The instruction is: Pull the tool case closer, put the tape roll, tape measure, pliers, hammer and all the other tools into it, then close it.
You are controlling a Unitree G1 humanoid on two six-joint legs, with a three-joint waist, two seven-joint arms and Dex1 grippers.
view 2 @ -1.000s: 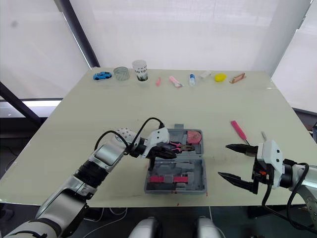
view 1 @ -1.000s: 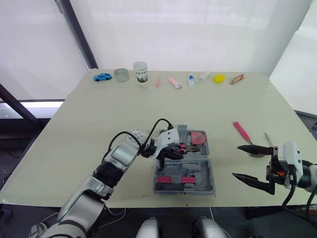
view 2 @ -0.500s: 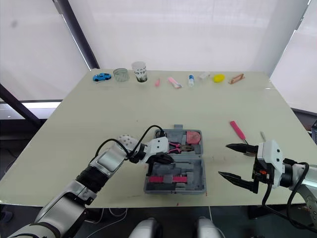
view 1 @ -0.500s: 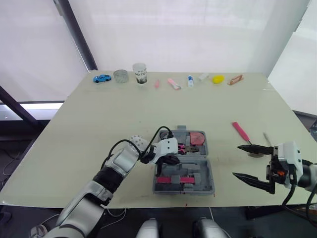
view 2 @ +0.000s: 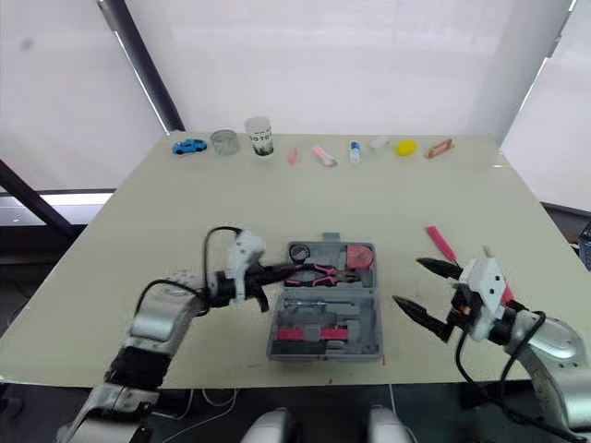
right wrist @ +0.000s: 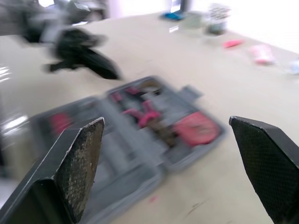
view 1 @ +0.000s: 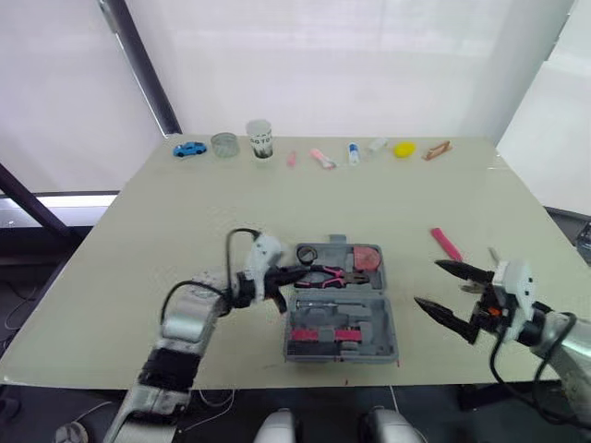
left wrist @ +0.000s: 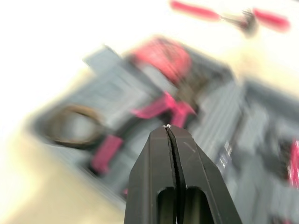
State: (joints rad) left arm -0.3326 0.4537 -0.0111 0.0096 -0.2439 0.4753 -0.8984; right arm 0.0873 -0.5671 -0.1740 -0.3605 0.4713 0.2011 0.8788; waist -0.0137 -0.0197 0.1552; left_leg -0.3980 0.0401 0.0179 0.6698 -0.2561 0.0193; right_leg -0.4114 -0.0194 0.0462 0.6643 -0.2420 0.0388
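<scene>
The tool case (view 1: 388, 318) lies open near the front edge of the desk (view 1: 166, 212), a little right of centre. Its near half holds pink-marked pieces I cannot name.

The right pincer (view 1: 429, 283) hovers just right of the case at about the same depth. Its two fingers are spread wide with nothing between them, tips turned left toward the case. The forearm comes in low from the near right corner.

The left pincer (view 1: 286, 275) sits at the case's left edge, level with the hinge line. Its fingers are pressed together on nothing and point right along the desk.

Just off its tips, in the far half of the case, lie the pliers (view 1: 328, 275) with their long axis running left to right. The tape roll (view 1: 306, 254) lies behind them, and a round pink thing, probably the tape measure (view 1: 367, 257), is at the right.

The move to come likely turns on a pink-handled tool (view 1: 446, 245), loose on the desk, just beyond the right pincer and right of the case. Its long axis slants from far left to near right. The right arm is much the nearer, and would have to swing its tips away from the case and outward.

A paper cup (view 1: 259, 138) stands in the row of small things along the far edge.
</scene>
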